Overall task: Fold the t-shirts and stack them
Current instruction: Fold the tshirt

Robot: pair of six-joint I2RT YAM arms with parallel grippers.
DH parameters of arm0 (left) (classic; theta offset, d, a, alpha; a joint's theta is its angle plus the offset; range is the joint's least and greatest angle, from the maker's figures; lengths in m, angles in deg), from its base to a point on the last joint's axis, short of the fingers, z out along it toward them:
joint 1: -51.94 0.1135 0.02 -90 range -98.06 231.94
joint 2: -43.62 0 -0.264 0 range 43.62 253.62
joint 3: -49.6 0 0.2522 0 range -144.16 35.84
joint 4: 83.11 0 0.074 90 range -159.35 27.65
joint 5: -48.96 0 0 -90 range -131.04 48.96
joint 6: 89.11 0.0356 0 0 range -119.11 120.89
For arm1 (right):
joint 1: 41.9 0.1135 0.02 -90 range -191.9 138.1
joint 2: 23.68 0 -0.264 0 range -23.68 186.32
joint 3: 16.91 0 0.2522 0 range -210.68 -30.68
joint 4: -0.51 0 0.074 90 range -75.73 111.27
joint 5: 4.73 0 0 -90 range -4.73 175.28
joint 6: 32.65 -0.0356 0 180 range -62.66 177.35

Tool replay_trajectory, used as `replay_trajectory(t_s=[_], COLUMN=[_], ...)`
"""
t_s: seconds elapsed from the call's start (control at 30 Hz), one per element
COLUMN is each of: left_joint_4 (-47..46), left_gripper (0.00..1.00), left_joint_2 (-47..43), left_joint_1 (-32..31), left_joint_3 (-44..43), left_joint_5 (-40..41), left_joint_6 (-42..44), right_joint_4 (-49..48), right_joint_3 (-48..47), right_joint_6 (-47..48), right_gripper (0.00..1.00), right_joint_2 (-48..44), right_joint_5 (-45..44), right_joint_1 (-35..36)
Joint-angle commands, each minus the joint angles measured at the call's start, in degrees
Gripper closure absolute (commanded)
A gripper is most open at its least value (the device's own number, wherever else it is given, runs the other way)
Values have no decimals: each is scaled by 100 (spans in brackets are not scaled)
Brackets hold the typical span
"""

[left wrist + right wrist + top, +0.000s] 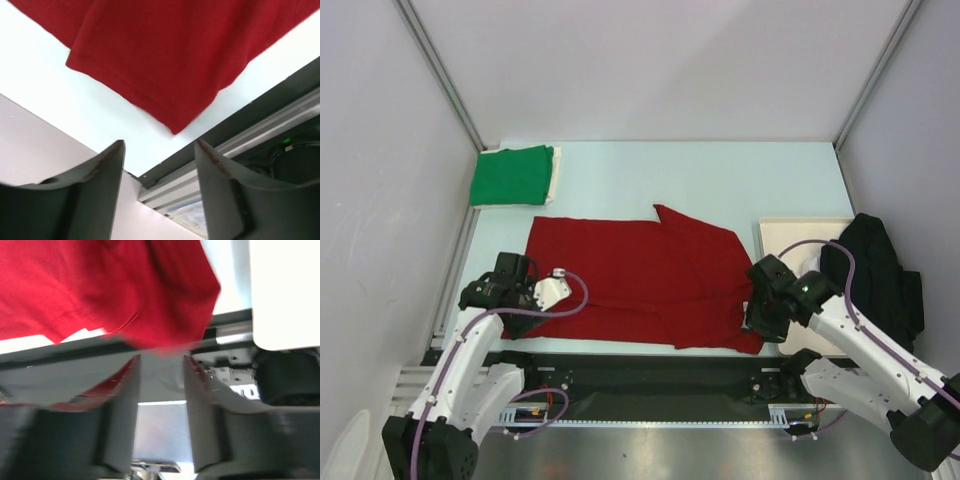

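Tabletop (pixel 720 170), pale blue and flat, bears the deep red short-sleeved cotton t-shirt (pixel 640 280) spread across its middle. It looks light and limp (it should sag and wrinkle rather than hold a crease), so I judge the near hem corner and near sleeve end the best holds, one per arm. The bright green t-shirt (pixel 512 176) lies folded at the far left corner, well apart. Both arms reach low over the near edge, wrists tipped down. The left gripper (pixel 159 146) hovers just short of the red shirt's near left corner, fingers spread and empty. The right gripper (pixel 161 359) is at the near right corner, fingers likewise parted, nothing pinched.
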Motion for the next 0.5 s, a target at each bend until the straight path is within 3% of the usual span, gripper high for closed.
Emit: replay_trajectory(t_s=[0.0, 0.03, 0.1, 0.17, 0.2, 0.3, 0.37, 0.4, 0.47], left_joint_4=[-172, -357, -1121, -1692, -2104, -2432, -2774, -2898, -3196], left_gripper=[31, 28, 20, 18, 22, 40, 42, 42, 42], left_joint_2=[187, 257, 626, 1264, 1521, 2611, 3130, 3619, 4062], left_joint_1=[83, 127, 406, 653, 933, 1094, 1094, 1085, 1094], left_joint_3=[-270, -393, -989, -1829, -2114, -2994, -3301, -3390, -3662], left_joint_5=[172, 225, 270, 86, -28, -494, -730, -767, -689], left_joint_6=[259, 276, 163, -441, -749, -1822, -2332, -2586, -2833], right_joint_4=[499, 534, 307, -296, -526, -1519, -2246, -2478, -2910], right_joint_3=[-849, -1080, -1589, -2223, -2364, -2830, -3103, -3208, -3628], right_joint_6=[-31, 48, 328, 1118, 1364, 2306, 2613, 2693, 3008], right_gripper=[46, 43, 26, 22, 22, 32, 40, 51, 56], right_joint_2=[148, 148, 236, 620, 806, 1798, 2569, 2818, 3345], right_joint_5=[-524, -821, -1061, -1106, -1036, -19, 755, 940, 829], right_joint_1=[39, 31, 22, -240, -416, -1434, -2084, -2175, -2193])
